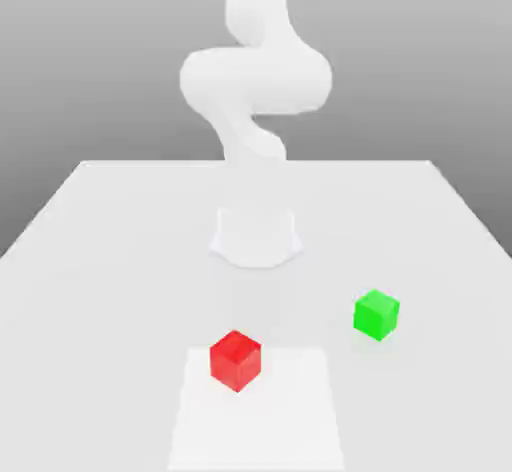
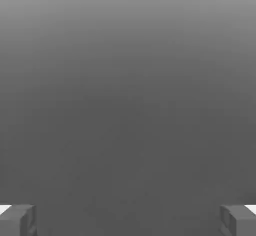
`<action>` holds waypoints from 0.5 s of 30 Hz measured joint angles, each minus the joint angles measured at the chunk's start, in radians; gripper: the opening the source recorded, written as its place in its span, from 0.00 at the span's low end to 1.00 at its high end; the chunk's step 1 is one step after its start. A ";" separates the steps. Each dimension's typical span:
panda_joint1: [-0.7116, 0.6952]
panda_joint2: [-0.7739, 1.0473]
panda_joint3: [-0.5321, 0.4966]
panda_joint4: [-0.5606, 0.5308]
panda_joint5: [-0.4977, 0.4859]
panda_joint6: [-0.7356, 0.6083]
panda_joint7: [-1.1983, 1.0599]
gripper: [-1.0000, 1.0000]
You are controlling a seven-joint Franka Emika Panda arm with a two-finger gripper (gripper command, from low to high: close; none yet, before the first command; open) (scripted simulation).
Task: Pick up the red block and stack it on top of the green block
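The red block (image 1: 236, 360) rests on the white table near its front edge, on a paler square patch (image 1: 290, 420). On the exterior view's right and slightly farther back sits the green block (image 1: 376, 314), apart from the red one. In the hand view my gripper (image 2: 128, 221) is open, its two grey fingertips (image 2: 20, 220) spread wide with nothing between them and plain grey background beyond.
The arm's white base (image 1: 256, 236) stands on the table (image 1: 100, 260) behind the blocks, and the arm's links (image 1: 256, 78) rise above it and out of the frame. The table edges run along both sides and the back.
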 joint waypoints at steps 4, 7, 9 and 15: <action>0.054 0.135 -0.074 -0.108 -0.008 0.094 -0.176 0.50; 0.090 0.235 -0.123 -0.187 -0.012 0.163 -0.307 0.50; 0.113 0.302 -0.154 -0.240 -0.015 0.210 -0.396 0.50; 0.161 0.529 -0.227 -0.412 -0.026 0.365 -0.685 0.50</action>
